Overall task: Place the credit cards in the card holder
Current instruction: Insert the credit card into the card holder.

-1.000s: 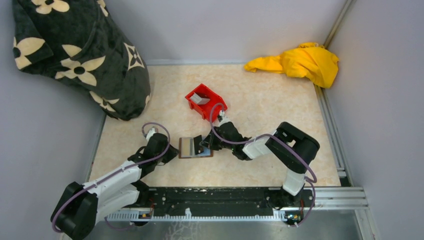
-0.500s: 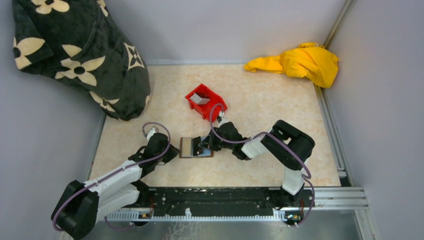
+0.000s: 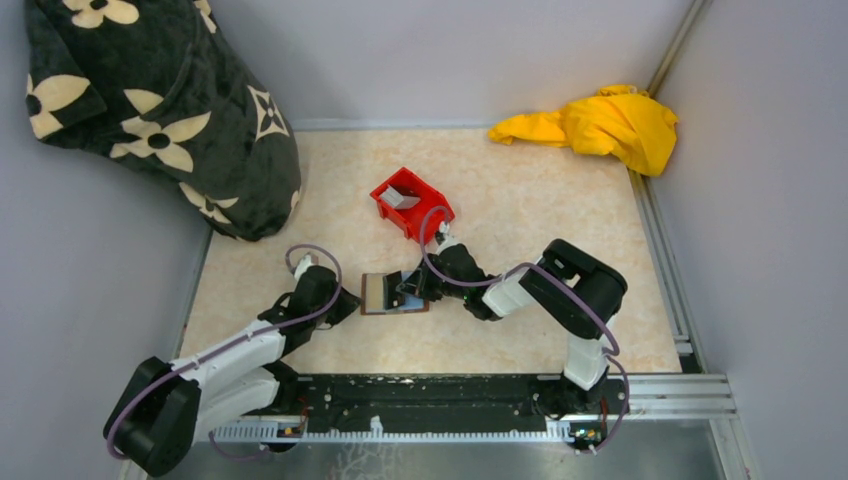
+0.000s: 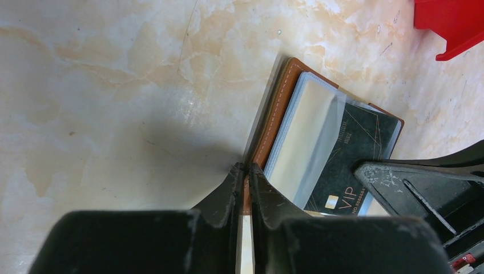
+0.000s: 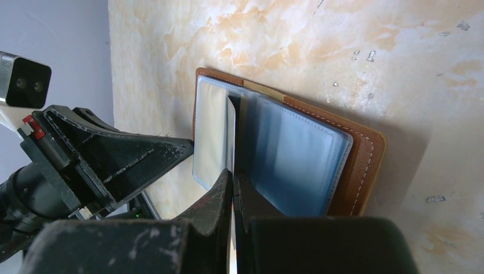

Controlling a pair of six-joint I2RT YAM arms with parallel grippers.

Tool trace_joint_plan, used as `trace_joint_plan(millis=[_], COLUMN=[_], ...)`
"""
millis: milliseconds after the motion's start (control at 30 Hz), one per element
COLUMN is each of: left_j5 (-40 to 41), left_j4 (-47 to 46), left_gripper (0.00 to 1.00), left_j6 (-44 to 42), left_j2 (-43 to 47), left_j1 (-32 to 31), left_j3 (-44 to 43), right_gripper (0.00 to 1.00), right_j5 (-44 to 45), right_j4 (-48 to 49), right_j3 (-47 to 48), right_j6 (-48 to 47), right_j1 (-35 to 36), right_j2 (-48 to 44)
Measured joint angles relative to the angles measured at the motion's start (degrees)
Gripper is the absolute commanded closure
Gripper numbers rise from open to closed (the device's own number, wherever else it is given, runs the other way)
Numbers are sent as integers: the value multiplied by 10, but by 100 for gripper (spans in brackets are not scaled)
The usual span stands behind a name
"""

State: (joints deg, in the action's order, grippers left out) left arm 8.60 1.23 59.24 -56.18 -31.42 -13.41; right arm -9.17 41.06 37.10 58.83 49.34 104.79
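Note:
The brown card holder (image 3: 378,293) lies open on the table between my two arms, its clear sleeves fanned up. My left gripper (image 4: 246,171) is shut on the brown cover's edge (image 4: 278,111); from above it (image 3: 352,298) sits at the holder's left side. A black credit card (image 4: 354,162) marked VIP stands partly inside a sleeve. My right gripper (image 5: 233,180) is shut on that card's edge, right above the holder (image 5: 365,165). From above, the right gripper (image 3: 408,292) is over the holder's right half. Another grey credit card (image 3: 400,197) lies in the red bin.
The red bin (image 3: 432,213) stands just behind the holder, close to my right wrist. A black flowered blanket (image 3: 160,110) fills the back left corner. A yellow cloth (image 3: 600,122) lies at the back right. Walls close in on three sides.
My right arm has edged slightly left toward the holder. Both grips stay as they were, and the holder has hardly shifted.

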Motion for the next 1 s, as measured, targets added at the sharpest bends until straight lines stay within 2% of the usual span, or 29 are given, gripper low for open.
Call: trace_joint_plan(millis=[800,900,1000], left_j5=[-7,-7,-7], left_j4=[-27,-29,-30], left_gripper=[89,88,88], left_j6=[16,16,16], left_j2=[5,3,3], left_j1=[-23,-23,-23], left_j3=[17,17,17], right_gripper=[100,85,76], right_j5=[43,50,55], right_j4=[-38,-57,-77], right_j3=[39,52,60], right_j6=[-14,-29,-43], right_j1=[22,25,27], right_j2=[23,23,23])
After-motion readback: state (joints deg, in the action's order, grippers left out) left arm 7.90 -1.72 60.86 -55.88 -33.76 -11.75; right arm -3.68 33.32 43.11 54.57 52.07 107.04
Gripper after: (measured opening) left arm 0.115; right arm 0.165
